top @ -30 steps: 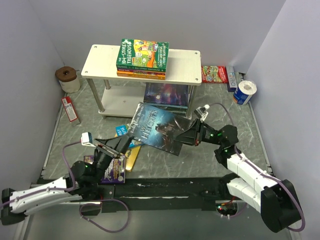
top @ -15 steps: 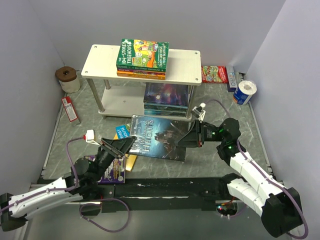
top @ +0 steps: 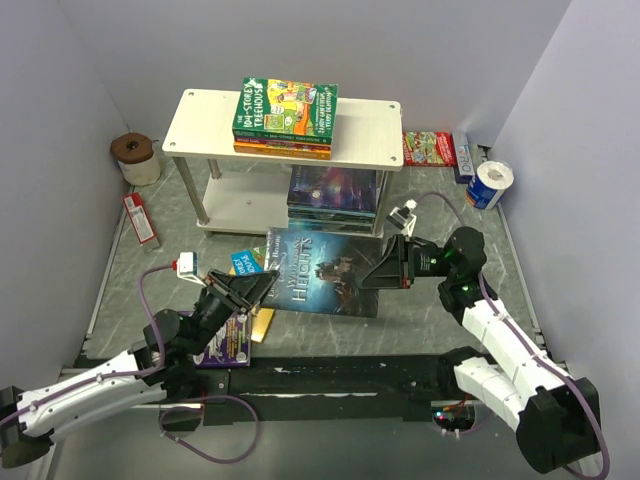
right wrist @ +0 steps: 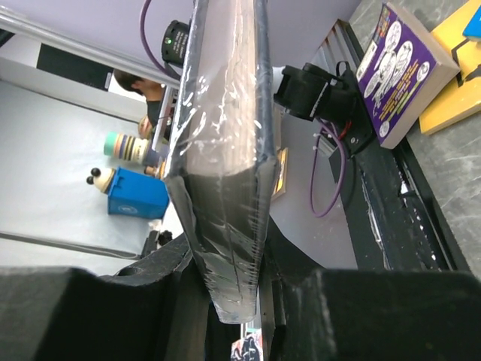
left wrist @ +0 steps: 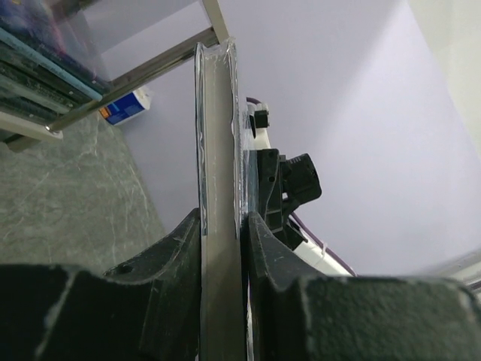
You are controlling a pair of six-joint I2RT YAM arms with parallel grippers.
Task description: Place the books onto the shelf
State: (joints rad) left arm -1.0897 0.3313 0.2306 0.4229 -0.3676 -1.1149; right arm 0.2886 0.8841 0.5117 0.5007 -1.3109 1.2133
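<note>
Shows, from above, a dark castle-cover book [top: 325, 272] at mid-frame, apparently raised off the table [top: 430, 320], just below the shelf [top: 375, 135]. Held from both ends: left gripper [top: 252, 288] pinched narrowly on the edge at frame left, right gripper [top: 387, 270] pinched narrowly on the edge at frame right. Confirmed in both wrist views, with fingers [left wrist: 184, 237] pressed to either face of the plastic-wrapped cover and nothing else in either grasp.

Places the shelf in the upper centre, with a stack of books [top: 285, 108] in the middle of its pale top board and more dark books [top: 333, 190] on the lower board, toward the right. Also shows a purple book [top: 228, 342] and a yellow book [top: 263, 322] lying on the table at lower left, by the left arm.

Looks like a two-handed carry, or possibly a handover. To do it well:
- Keep both ends level, to avoid bowing or twisting the thin cover.
- Move the two grips together, never apart.
- Raise above the top board's near edge before travelling toward the top of the frame.
- Aim for the bare right end of the board, or squarely onto the stack.
- Release only once flat and supported.
</note>
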